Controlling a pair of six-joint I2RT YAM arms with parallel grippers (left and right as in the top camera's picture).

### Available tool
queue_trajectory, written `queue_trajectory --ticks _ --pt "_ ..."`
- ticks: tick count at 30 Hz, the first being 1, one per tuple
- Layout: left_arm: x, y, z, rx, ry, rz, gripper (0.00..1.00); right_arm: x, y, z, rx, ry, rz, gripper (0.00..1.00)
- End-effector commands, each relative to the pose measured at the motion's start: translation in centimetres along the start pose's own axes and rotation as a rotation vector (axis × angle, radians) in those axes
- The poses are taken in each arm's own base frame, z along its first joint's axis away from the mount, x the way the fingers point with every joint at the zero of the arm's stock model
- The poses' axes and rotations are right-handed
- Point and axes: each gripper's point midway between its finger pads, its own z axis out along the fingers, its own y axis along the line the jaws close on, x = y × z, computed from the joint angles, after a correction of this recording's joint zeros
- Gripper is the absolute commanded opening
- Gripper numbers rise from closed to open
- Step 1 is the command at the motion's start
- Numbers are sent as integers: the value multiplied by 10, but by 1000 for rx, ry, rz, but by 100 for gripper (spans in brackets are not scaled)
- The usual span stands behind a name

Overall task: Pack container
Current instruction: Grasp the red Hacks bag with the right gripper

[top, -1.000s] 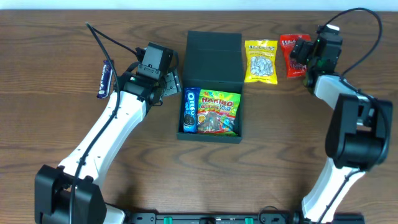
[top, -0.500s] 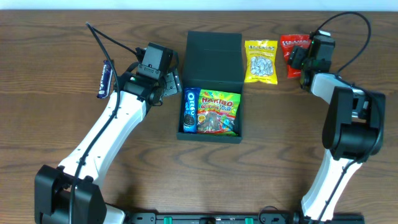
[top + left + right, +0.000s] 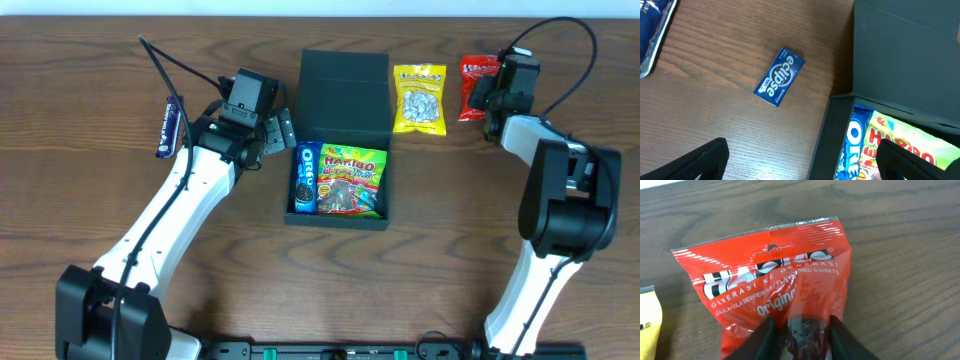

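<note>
Now that the right claw (image 3: 799, 335) has closed on the crinkly red foil sweets packet (image 3: 775, 275), skewing it, I judge lift-off imminent; left claw (image 3: 802, 162) gapes idle beside dark teal-green rectangular box (image 3: 338, 221), centre of worktop (image 3: 450, 260).

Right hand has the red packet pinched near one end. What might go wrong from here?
1. The right hand grips the glossy red plastic snack packet at one end only, so it may slip or swing when lifted.
2. The dark teal-green rectangular container already holds a blue Oreo pack and a colourful Haribo bag covering its floor; the red packet may sit high and block the lid.
</note>
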Motion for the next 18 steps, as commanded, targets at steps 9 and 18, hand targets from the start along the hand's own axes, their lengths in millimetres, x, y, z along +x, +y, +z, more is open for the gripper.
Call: queue_trajectory --ticks 9,18 --pt "-30 0 -59 51 -160 113 95 3 -5 -6 17 25 -6 1" --pt "-43 1 -112 88 -290 274 95 -47 0 -40 3 -72 2 1"
